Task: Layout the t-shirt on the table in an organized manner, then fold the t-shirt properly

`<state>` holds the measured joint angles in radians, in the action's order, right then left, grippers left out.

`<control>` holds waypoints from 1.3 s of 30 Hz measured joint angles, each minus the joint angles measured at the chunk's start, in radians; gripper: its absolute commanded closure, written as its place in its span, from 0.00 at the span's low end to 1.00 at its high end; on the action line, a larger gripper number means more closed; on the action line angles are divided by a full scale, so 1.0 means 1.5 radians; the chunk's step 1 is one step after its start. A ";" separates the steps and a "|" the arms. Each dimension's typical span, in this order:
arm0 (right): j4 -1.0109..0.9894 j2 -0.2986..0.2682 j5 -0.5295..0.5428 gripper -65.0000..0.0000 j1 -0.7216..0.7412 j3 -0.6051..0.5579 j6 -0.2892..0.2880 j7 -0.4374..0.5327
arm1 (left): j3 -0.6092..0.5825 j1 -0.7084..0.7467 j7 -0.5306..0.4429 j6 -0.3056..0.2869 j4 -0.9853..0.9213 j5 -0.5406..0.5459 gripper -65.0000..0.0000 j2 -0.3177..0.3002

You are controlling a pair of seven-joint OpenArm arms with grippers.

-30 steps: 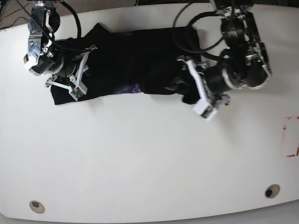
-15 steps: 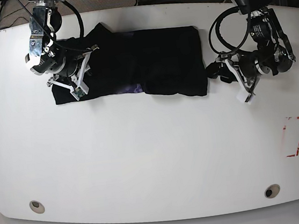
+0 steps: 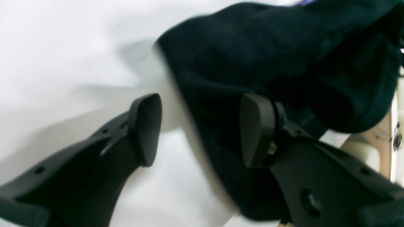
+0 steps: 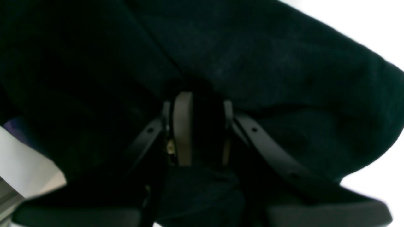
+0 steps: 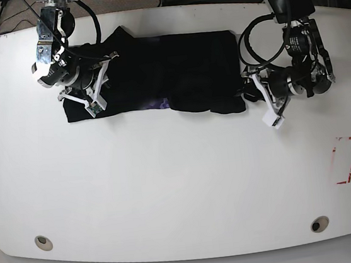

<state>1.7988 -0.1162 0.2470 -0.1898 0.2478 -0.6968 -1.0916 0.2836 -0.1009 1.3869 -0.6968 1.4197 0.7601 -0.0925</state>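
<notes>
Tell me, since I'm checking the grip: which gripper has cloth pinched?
The right gripper: its jaws are nearly shut on the t-shirt. The left gripper stands open at the shirt's edge.

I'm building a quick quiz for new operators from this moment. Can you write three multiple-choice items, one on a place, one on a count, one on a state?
1. Where on the table does the t-shirt lie?
A. along the far edge
B. over the near grommet holes
C. on the tape rectangle

2. How many round grommet holes show in the tabletop?
A. none
B. two
C. five

3. How does the left pincer stand?
A. shut on cloth
B. open, at the t-shirt's edge
C. out of view

Answers
1: A, the base view shows the black cloth stretched along the far side, apart from the tape rectangle.
2: B, one hole near each near corner, the other at.
3: B, the left wrist view shows its two fingers wide apart, nothing pinched between them, while the right pincer is shut on the t-shirt.
</notes>
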 measured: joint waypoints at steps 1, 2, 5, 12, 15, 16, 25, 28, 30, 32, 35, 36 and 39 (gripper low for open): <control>0.000 0.000 0.000 0.81 0.000 0.000 0.000 0.000 | -0.004 -0.001 -0.002 0.000 0.001 0.001 0.43 0.007; 0.000 0.000 0.000 0.81 0.000 0.000 0.000 0.000 | -0.010 -0.001 -0.003 0.000 0.001 0.001 0.43 0.011; 0.000 0.000 0.000 0.81 0.000 0.000 0.000 0.000 | -0.030 0.001 -0.002 0.000 0.002 0.003 0.44 0.015; 0.000 0.000 0.000 0.81 0.000 0.000 0.000 0.000 | -0.073 0.003 -0.001 0.000 0.017 -0.003 0.44 0.013; 0.000 0.000 0.000 0.81 0.000 0.000 0.000 0.000 | -0.102 0.005 0.001 0.000 0.050 -0.001 0.51 0.013; 0.000 0.000 0.000 0.81 0.000 0.000 0.000 0.000 | -0.114 0.005 0.002 0.000 0.063 -0.003 0.53 0.013; 0.000 0.000 0.000 0.81 0.000 0.000 0.000 0.000 | -0.231 0.025 0.004 0.000 0.173 0.001 0.56 0.009; 0.000 0.001 0.000 0.81 0.000 0.000 0.000 0.000 | -0.276 0.024 0.006 0.000 0.199 0.000 0.56 0.006; 0.000 0.002 0.000 0.81 0.000 0.000 0.000 0.000 | -0.307 0.022 0.008 0.000 0.215 0.002 0.56 0.006; 0.000 0.002 0.000 0.81 0.000 0.000 0.000 0.000 | -0.335 0.021 0.009 0.000 0.226 0.003 0.56 0.007; 0.000 0.002 0.000 0.81 0.000 0.000 0.000 0.000 | -0.383 0.022 0.013 0.000 0.241 0.003 0.56 0.010; 0.000 0.002 0.000 0.81 0.000 0.000 0.000 0.000 | -0.401 0.023 0.014 0.000 0.248 0.003 0.56 0.011; 0.000 0.002 0.000 0.81 0.000 0.000 0.000 0.000 | -0.451 0.022 0.016 0.000 0.265 0.005 0.56 0.009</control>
<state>1.7988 -0.1139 0.2466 -0.1898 0.2481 -0.6964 -1.0920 -0.3935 -0.0677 1.4105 -0.6971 1.8168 0.7681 -0.0784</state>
